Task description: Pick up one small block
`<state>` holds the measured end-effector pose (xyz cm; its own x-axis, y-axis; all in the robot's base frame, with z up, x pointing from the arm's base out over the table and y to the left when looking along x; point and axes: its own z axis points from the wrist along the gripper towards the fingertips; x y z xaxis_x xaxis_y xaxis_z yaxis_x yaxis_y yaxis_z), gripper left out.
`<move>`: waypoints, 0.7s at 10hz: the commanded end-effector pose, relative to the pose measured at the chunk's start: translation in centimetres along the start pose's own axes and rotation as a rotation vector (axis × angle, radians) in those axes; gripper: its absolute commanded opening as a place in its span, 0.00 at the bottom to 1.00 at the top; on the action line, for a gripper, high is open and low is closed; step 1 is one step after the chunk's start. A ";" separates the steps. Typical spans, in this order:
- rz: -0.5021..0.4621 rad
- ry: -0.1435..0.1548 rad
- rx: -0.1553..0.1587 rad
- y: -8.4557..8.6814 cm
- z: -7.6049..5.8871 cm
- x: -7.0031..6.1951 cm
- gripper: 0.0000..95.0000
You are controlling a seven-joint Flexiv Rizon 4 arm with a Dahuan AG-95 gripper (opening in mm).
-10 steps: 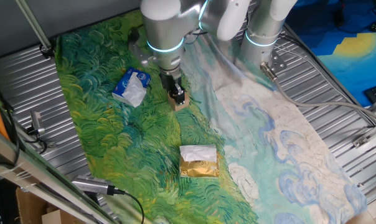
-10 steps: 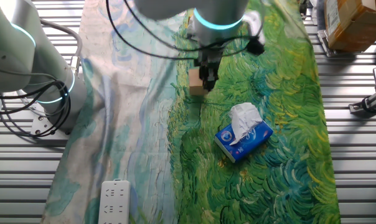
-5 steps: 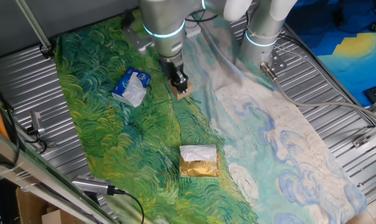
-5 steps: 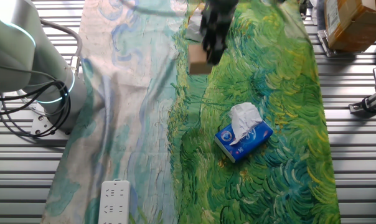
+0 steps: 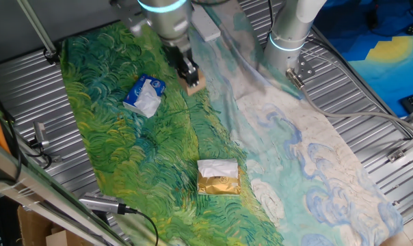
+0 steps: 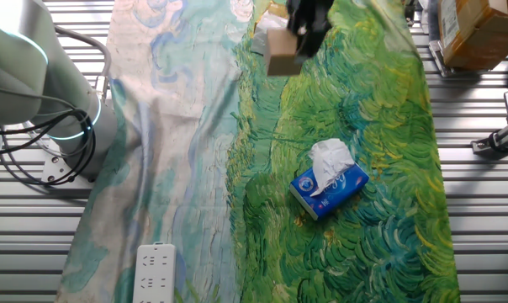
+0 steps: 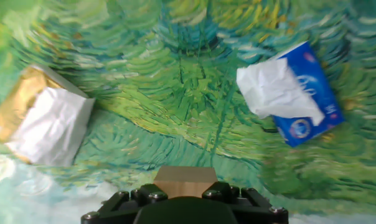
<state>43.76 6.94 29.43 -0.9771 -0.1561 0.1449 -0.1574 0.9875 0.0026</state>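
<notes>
- Gripper (image 5: 190, 71) is clamped on the small block (image 6: 281, 55), held above the painted cloth (image 6: 355, 126).
- Blue-and-white tissue packet (image 7: 297, 93): print too blurred to read.
- Gold-and-white packet (image 5: 218, 178) lies well apart.

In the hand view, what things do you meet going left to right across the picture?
gold-and-white packet → small block, held in the gripper at the bottom centre → blue-and-white tissue packet.

The small block (image 6: 281, 54) hangs above the cloth (image 5: 124, 143), clamped in the gripper (image 5: 190, 74) — tissue packet (image 5: 144, 96) to one side, flat packet (image 5: 218, 177) well apart, nearer the table's (image 5: 29, 89) front edge
</notes>
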 end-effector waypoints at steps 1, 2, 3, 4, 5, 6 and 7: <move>0.004 0.018 0.000 0.2 -1.8 0.0 0.00; 0.001 0.011 -0.001 0.2 -2.3 0.2 0.00; 0.005 0.007 0.001 0.4 -2.6 0.3 0.00; 0.009 0.007 -0.004 0.8 -3.6 0.5 0.00; 0.006 0.007 -0.003 0.9 -3.9 0.6 0.00; 0.007 -0.005 -0.003 1.2 -4.5 0.9 0.00; -0.015 -0.033 0.009 1.5 -4.8 1.1 0.00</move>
<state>43.28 8.44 34.49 -0.9774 -0.1595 0.1384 -0.1611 0.9869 0.0001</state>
